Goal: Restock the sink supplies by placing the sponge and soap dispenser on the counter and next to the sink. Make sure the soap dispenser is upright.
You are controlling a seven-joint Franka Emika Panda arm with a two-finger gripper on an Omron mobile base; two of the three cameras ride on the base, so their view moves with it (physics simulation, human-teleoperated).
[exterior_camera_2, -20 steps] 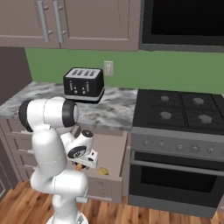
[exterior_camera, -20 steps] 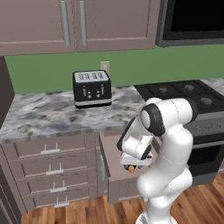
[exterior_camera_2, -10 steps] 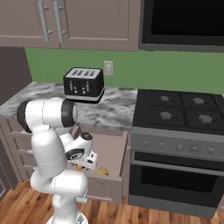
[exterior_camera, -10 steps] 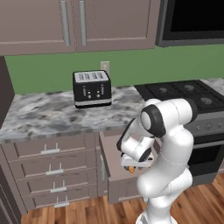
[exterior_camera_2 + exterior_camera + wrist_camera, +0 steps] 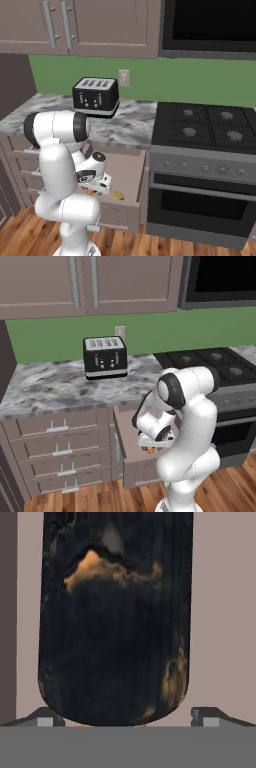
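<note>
My gripper [image 5: 128, 718] reaches down into an open drawer [image 5: 124, 428] below the counter [image 5: 50, 391]. The soap dispenser [image 5: 115, 622], dark-bodied with orange patches, lies between the two fingertips [image 5: 50, 718], which stand apart on either side of it, open. From the base views a bit of the soap dispenser's orange [image 5: 150, 450] [image 5: 91, 190] peeks out under the gripper [image 5: 150, 445] [image 5: 95, 186]. A small yellowish sponge [image 5: 117, 196] lies in the drawer [image 5: 127, 172] just right of the hand. The sink is out of view.
A black toaster [image 5: 105, 357] [image 5: 96, 96] stands on the marbled counter [image 5: 125, 127] by the green wall. A black stove [image 5: 215, 363] [image 5: 210, 125] with an oven adjoins the drawer's right side. Closed drawers [image 5: 60, 448] sit to the left, and upper cabinets hang overhead.
The hand has sunk a little lower into the drawer, closer around the soap dispenser. The base and everything on the counter stay put.
</note>
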